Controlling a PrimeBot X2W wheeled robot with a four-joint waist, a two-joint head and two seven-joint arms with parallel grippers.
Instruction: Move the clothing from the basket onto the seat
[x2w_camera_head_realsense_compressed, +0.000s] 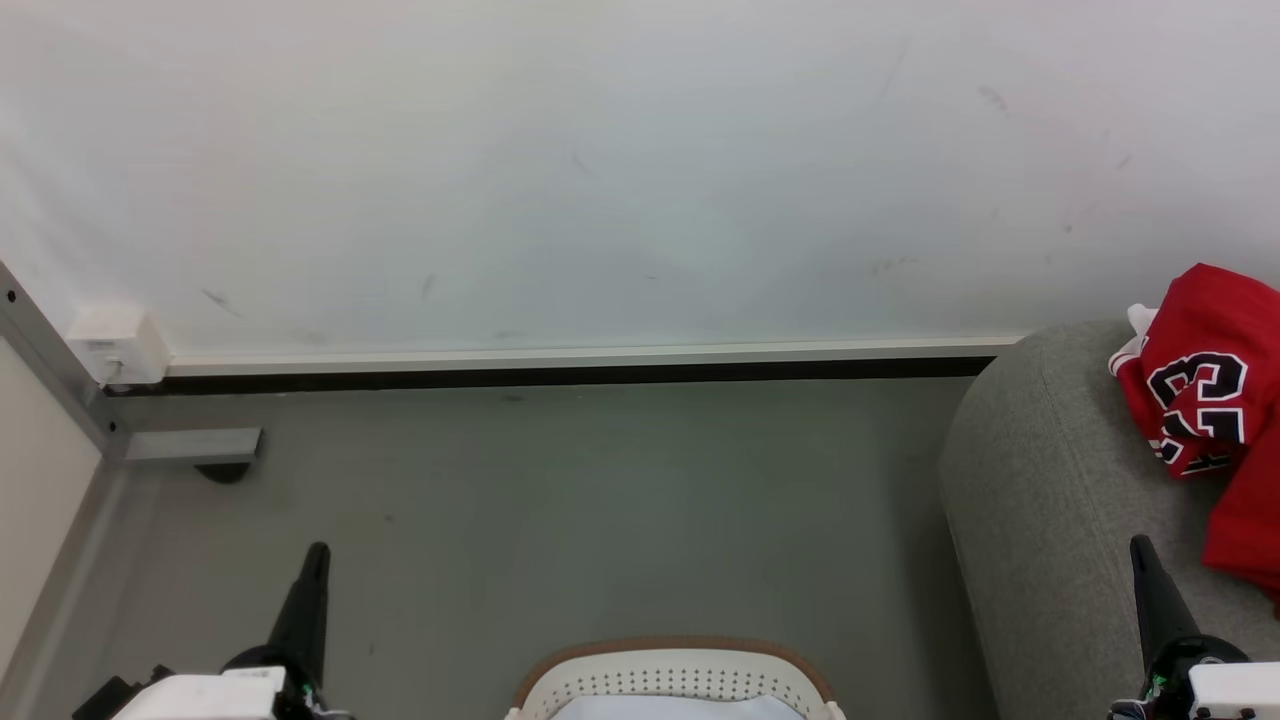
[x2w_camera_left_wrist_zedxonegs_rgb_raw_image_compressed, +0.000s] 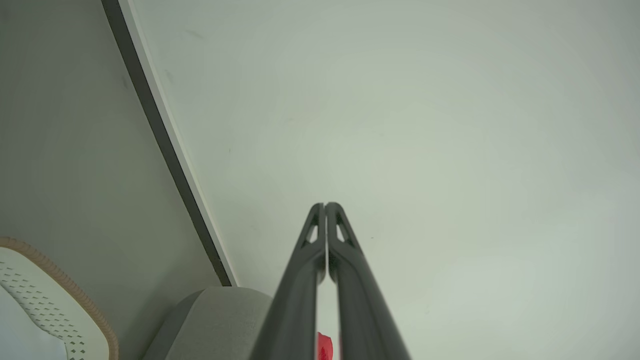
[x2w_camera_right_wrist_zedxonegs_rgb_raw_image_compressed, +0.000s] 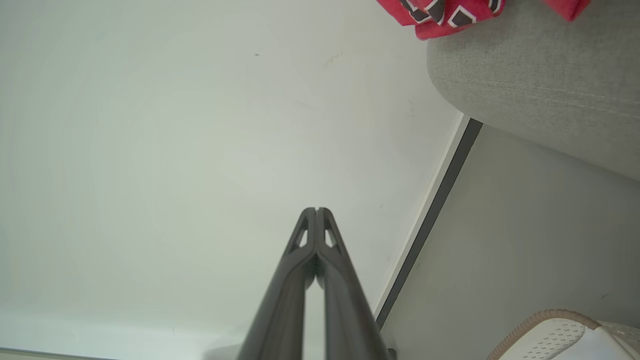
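The clothing (x2w_camera_head_realsense_compressed: 1215, 310) is soft red cloth with a slight sheen, and the seat (x2w_camera_head_realsense_compressed: 1040, 500) is covered in coarse grey woven fabric. The basket (x2w_camera_head_realsense_compressed: 680, 682) looks like smooth white plastic with a brown braided-look rim. The wall (x2w_camera_head_realsense_compressed: 600, 180) is matt and scuffed, the floor (x2w_camera_head_realsense_compressed: 560, 500) smooth and dull grey.

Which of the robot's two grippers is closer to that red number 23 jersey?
The right gripper: it sits by the grey seat, just below the red jersey in the head view. The left gripper is far off, over the floor to the left of the basket.
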